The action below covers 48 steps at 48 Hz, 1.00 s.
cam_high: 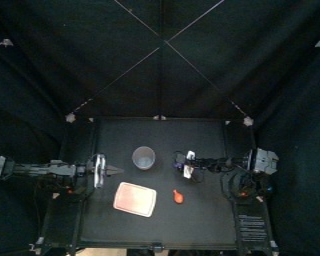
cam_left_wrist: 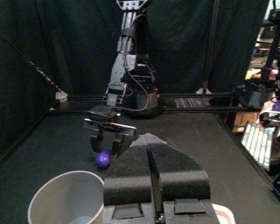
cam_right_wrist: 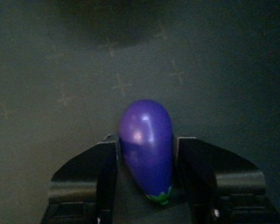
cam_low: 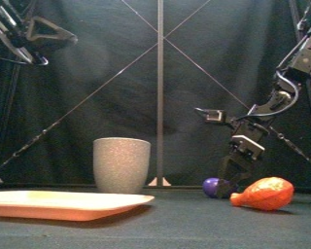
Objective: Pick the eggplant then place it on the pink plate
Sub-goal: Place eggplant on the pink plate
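**Eggplant** (cam_right_wrist: 146,131). Small purple toy with a green stem cap. It is at the table's (cam_high: 120,135) right of centre, low at the surface; whether it has left the surface cannot be told. It is well apart from the tray.

**Right gripper** (cam_right_wrist: 149,145). It reaches down over the eggplant. One jaw stands against each long flank with no gap showing, so it is judged closed on the toy across its width, close to the stem end.

**Left gripper** (cam_left_wrist: 154,150). It is at the table's left side, above the surface. Its jaws are drawn together to a thin slit and hold nothing.

**Tray** (cam_high: 136,199). Flat, pink and bare, at the front of the table, left of centre.

**Cup** (cam_low: 121,163). Tall, grey and speckled, upright behind the tray.

**Orange toy** (cam_low: 264,194). It lies well apart from the eggplant, on the front side and a little to the right.

**Handling, as judged.**
- The eggplant is likely light, rigid and hollow, with a smooth, glossy skin.
- Its rounded, tapering body could slide or pivot between flat jaws.
- The best hold is across the thickest part, square to the long axis, with moderate pressure.
- A grip close to the stem end may let the bulb droop during the carry.
- It is not fragile, and a low release onto the tray should keep it from rolling.
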Motion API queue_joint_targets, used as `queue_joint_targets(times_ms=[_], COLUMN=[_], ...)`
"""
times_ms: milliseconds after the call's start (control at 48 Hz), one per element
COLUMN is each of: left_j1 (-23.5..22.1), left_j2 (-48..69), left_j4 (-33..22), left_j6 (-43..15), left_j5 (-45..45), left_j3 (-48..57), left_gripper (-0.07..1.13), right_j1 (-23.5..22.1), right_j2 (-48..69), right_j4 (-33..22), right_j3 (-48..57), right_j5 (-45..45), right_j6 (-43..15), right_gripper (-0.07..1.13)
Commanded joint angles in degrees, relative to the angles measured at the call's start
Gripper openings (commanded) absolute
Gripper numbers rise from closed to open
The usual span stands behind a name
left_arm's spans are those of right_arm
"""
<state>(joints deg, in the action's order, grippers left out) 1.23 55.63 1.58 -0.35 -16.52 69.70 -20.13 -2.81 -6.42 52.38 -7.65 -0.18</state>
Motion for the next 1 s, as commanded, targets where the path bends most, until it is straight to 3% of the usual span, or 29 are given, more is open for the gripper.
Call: queue_joint_targets(times_ms=[21, 125, 500, 812, 1000], left_j1=[0.09, 0.09, 0.09, 0.09, 0.09], left_j2=[-0.26, -0.18, -0.18, -0.09, 0.35], left_j4=[0.18, 0.18, 0.09, 0.18, 0.09], left_j6=[-0.09, -0.09, -0.09, -0.09, -0.09], left_j5=[-0.18, -0.18, -0.18, -0.18, -0.09], left_j3=[-0.70, -0.79, -0.70, -0.70, -0.53], left_gripper=[-0.03, -0.03, -0.03, -0.03, -0.03], right_j1=[0.35, 3.96, 19.95, 24.70, 25.22], right_j2=[2.11, 4.13, 2.55, -11.69, -18.11], right_j4=[0.97, 2.37, 2.72, 2.37, 2.29], right_j3=[-1.67, -4.48, -21.88, -36.47, -43.15], right_j5=[0.79, 2.37, 6.94, 7.29, 11.25], right_j6=[-0.18, -0.44, -0.53, -0.44, -0.44], right_gripper=[0.63, 0.56, 0.56, 0.58, 0.74])
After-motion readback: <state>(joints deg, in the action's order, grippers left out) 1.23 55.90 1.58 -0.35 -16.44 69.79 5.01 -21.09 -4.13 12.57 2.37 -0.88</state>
